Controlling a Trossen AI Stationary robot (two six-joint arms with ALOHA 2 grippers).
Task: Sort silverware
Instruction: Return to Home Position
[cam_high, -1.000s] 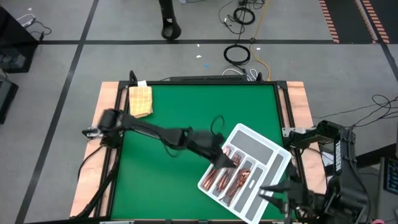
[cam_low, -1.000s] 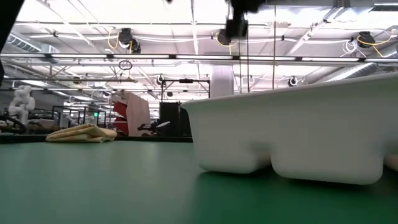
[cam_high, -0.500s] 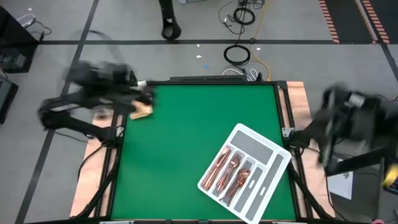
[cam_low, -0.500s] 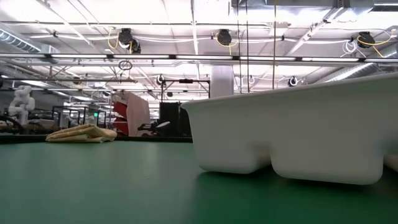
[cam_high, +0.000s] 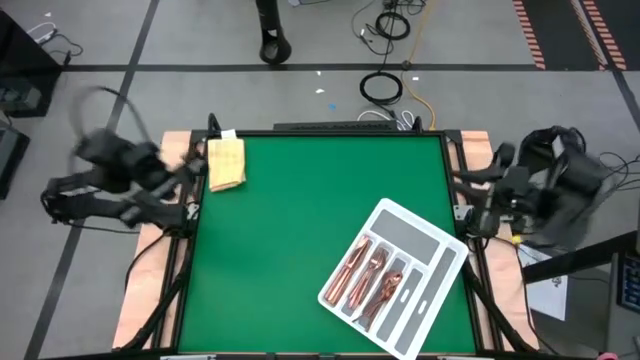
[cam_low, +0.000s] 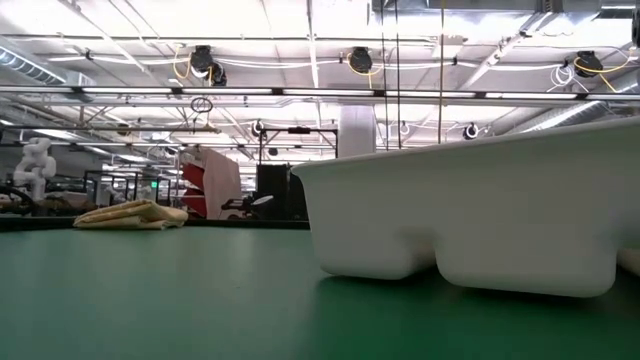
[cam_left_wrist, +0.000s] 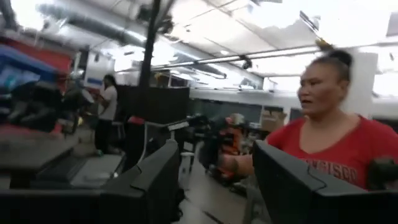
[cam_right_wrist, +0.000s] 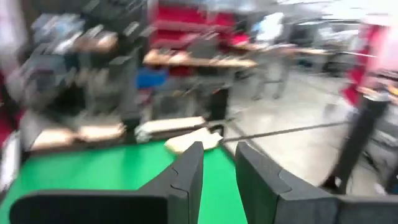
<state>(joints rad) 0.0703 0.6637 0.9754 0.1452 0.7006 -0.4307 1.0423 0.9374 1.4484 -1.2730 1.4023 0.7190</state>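
L arm is off the table's (cam_high: 300, 220) left edge, blurred in the high view. L gripper (cam_left_wrist: 216, 149) points out into the room toward a person in a red shirt (cam_left_wrist: 339, 155), fingers about half open w/ nothing btwn. R arm is off the right edge. R gripper (cam_right_wrist: 218, 149) has fingers a narrow gap apart, empty. Copper silverware (cam_high: 365, 275) lies in three adjoining slots of the white tray (cam_high: 390, 208), which is set askew on R arm's side. Yellow folded cloth (cam_high: 226, 162) is at the corner by L arm.

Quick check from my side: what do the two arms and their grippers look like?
Both the left arm and the right arm are dark, near black, with thin dark cables. The left gripper and right gripper each have two black, flat, angular fingers. No markings can be made out.
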